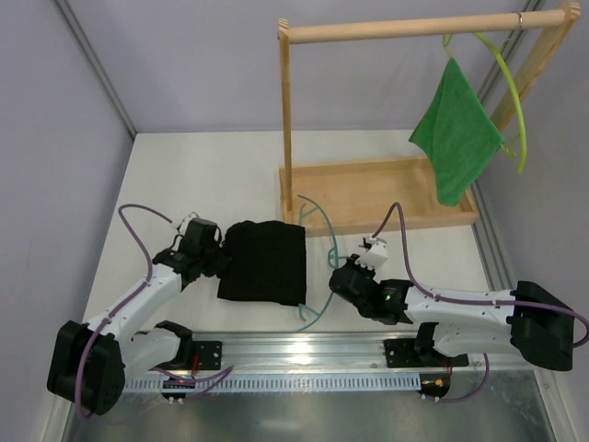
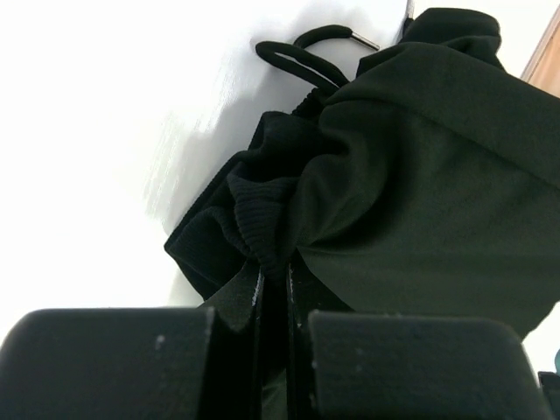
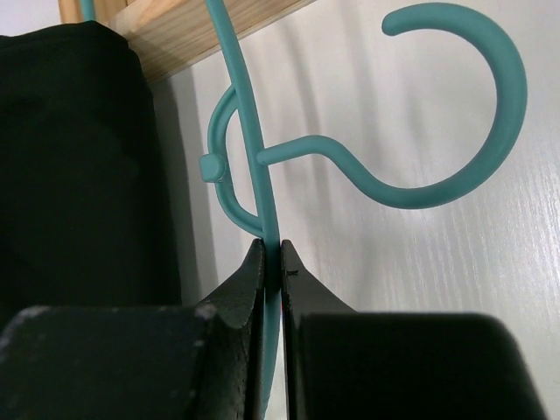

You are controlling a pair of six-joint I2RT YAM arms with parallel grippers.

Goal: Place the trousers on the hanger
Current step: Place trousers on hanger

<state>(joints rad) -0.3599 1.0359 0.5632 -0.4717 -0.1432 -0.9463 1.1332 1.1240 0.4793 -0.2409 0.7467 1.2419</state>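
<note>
The black trousers (image 1: 264, 262) lie folded on the white table, between the two arms. My left gripper (image 1: 219, 259) is shut on their left edge; in the left wrist view the ribbed waistband (image 2: 262, 223) is pinched between the jaws, with the drawstring (image 2: 302, 52) lying beyond. The teal hanger (image 1: 322, 241) lies along the trousers' right side, partly under the fabric. My right gripper (image 3: 273, 254) is shut on the hanger's thin bar just below its hook (image 3: 455, 114); the trousers (image 3: 79, 166) fill the left of that view.
A wooden rack with a tray base (image 1: 377, 193) stands behind the trousers. From its top rail (image 1: 414, 29) hangs a yellow-green hanger (image 1: 513, 92) carrying a green cloth (image 1: 457, 138). A metal rail (image 1: 313, 354) runs along the near edge.
</note>
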